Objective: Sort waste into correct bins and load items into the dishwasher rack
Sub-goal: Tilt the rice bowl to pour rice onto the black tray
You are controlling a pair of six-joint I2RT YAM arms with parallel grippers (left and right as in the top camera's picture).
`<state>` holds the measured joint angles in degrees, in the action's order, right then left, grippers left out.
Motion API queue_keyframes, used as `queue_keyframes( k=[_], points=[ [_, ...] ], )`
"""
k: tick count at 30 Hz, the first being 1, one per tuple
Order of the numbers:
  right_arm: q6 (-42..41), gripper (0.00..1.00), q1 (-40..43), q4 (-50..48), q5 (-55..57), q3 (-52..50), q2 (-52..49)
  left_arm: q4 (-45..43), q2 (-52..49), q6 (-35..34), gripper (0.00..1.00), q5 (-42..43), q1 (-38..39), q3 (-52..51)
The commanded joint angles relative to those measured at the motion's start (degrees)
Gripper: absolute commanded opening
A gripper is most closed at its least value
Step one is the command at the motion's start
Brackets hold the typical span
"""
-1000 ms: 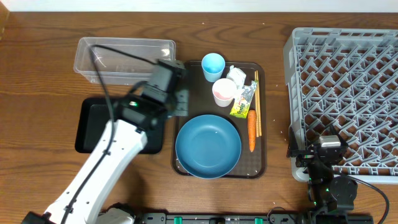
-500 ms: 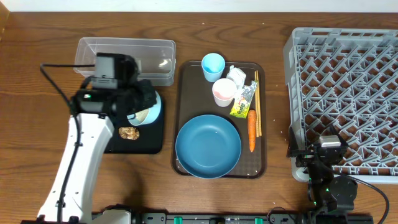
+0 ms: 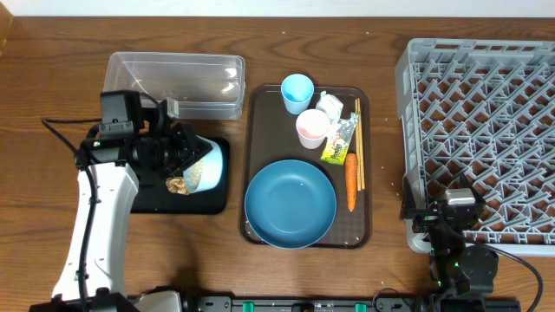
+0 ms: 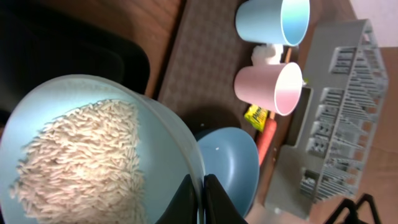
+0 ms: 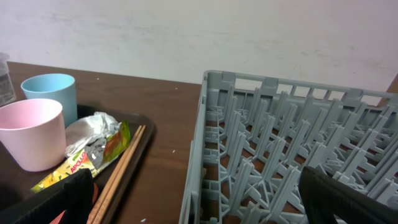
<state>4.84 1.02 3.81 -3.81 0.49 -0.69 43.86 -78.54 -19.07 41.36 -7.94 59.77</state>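
Note:
My left gripper (image 4: pixel 200 198) is shut on the rim of the light-blue bowl (image 4: pixel 163 149), which holds white rice (image 4: pixel 81 155). In the overhead view the left gripper (image 3: pixel 187 156) holds the bowl (image 3: pixel 212 165) tipped on its side over the black tray (image 3: pixel 217 204). A brown food lump (image 3: pixel 178 185) lies on that tray. The clear tub (image 3: pixel 173 82) stands behind it. The blue plate (image 3: pixel 290 204), light-blue cup (image 3: pixel 297 91), pink cup (image 3: pixel 311 129), wrapper (image 3: pixel 338 143), carrot (image 3: pixel 351 180), chopsticks (image 3: pixel 358 139) and crumpled paper (image 3: pixel 329 106) sit on the brown tray (image 3: pixel 260 113). My right gripper (image 5: pixel 199 199) is open and empty.
The grey dishwasher rack (image 3: pixel 486 130) fills the right side, and my right gripper (image 3: pixel 449 227) rests at its front left corner. The brown tray lies between the black tray and the rack. Bare wood table shows at the far left.
My left arm swung left from the brown tray's edge to over the black tray with the bowl. The bowl is now tipped further. The brown lump now lies on the black tray.

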Motion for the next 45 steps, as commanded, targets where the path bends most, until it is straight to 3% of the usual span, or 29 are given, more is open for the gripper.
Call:
queue_keyframes(
  k=[1, 6, 18, 45],
  points=[
    [-0.5, 0.99, 0.5, 0.1, 0.4, -0.2, 0.3, -2.1, 0.7, 1.2, 0.06, 7.3, -1.8, -1.8],
    [-0.5, 0.99, 0.5, 0.1, 0.4, -0.2, 0.3, -7.3, 0.7, 1.2, 0.06, 15.2, -5.8, -4.6],
    [-0.5, 0.99, 0.5, 0.1, 0.4, -0.2, 0.3, -7.4, 0.6, 1.2, 0.06, 19.7, -15.5, -8.5],
    [-0.5, 0.99, 0.5, 0.1, 0.4, -0.2, 0.3, -11.7, -2.7, 2.5, 0.06, 22.7, -16.2, -8.8]
  ],
)
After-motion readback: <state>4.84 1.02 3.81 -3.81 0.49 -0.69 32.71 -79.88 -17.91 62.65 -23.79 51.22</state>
